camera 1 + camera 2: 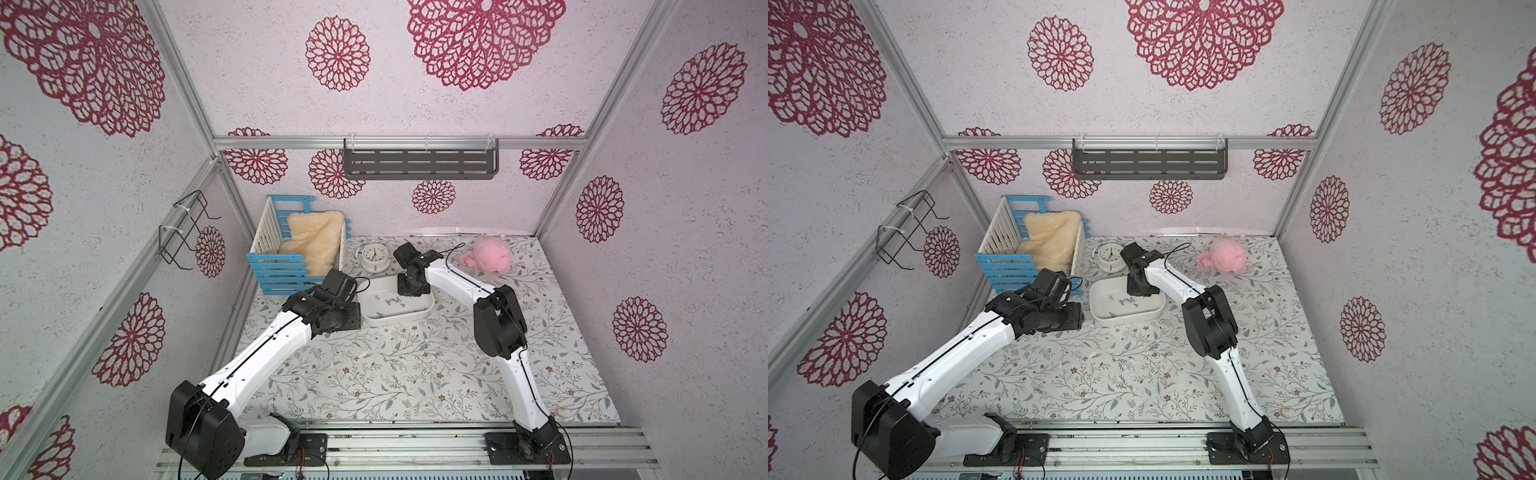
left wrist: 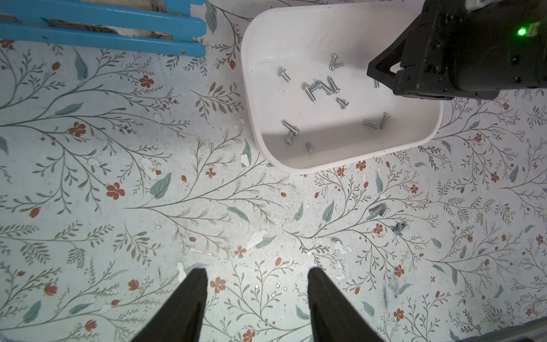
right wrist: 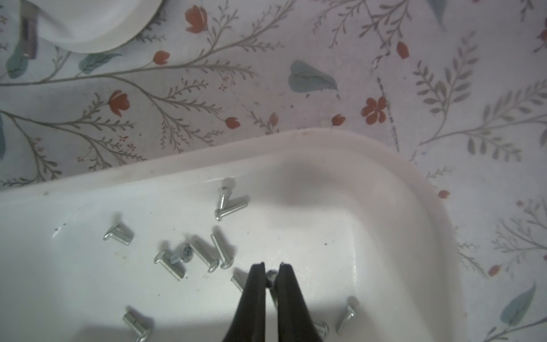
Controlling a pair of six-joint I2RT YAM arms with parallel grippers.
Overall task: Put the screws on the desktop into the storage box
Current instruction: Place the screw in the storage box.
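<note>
The white storage box [image 1: 397,320] [image 1: 1125,319] sits mid-desktop with several silver screws [image 2: 321,87] [image 3: 207,254] scattered inside. My right gripper [image 3: 271,268] hangs over the box interior, shut on one small screw [image 3: 270,275] pinched at its fingertips; it also shows in a top view [image 1: 409,291]. Two little clusters of screws [image 2: 379,210] [image 2: 401,228] lie on the leafy desktop [image 2: 148,177] just outside the box's near wall. My left gripper [image 2: 257,271] is open above bare desktop left of the box, with nothing between its fingers.
A blue-and-white slatted crate [image 1: 291,257] holding cream fleece stands at the back left, its blue slats [image 2: 103,32] close to the left gripper. A round white clock [image 1: 372,257] sits behind the box. A pink plush [image 1: 490,255] lies at the back right.
</note>
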